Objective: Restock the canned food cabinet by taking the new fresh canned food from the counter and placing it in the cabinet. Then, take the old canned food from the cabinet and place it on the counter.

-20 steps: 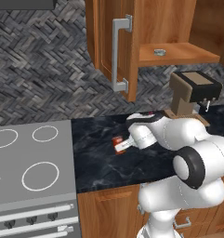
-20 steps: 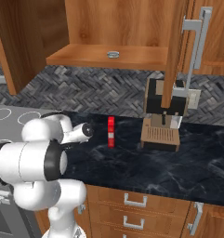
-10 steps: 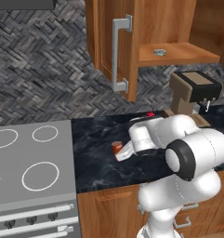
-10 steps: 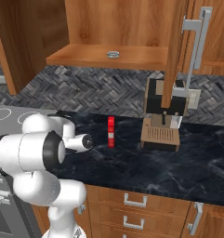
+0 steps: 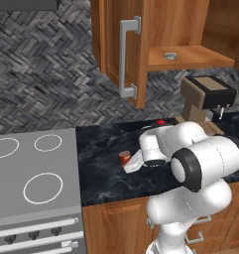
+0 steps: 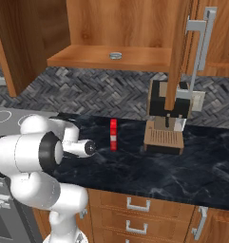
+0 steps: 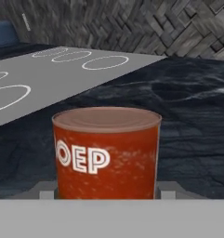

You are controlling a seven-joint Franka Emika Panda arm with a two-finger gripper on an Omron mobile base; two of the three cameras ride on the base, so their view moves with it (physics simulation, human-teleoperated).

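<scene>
Can [image 7: 107, 153] stands upright on the worktop [image 5: 103, 173], beside the stove [image 5: 34, 178]. Your gripper [image 5: 127, 167] sits at it; you cannot tell whether it pinches.

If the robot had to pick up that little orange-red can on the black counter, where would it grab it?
Probably around the straight side wall of the orange-red can, at mid-height, coming in level along the counter. It stands upright, and its round, even sides suit two fingers closing from opposite sides.

Count, this moment: one orange-red can [image 7: 107, 152] lower centre of the hand view; one flat silver tin [image 5: 170, 55] upper right of the left base view; one red carton [image 6: 113, 134] mid-frame, right base view; one coffee machine [image 6: 168, 116].
</scene>
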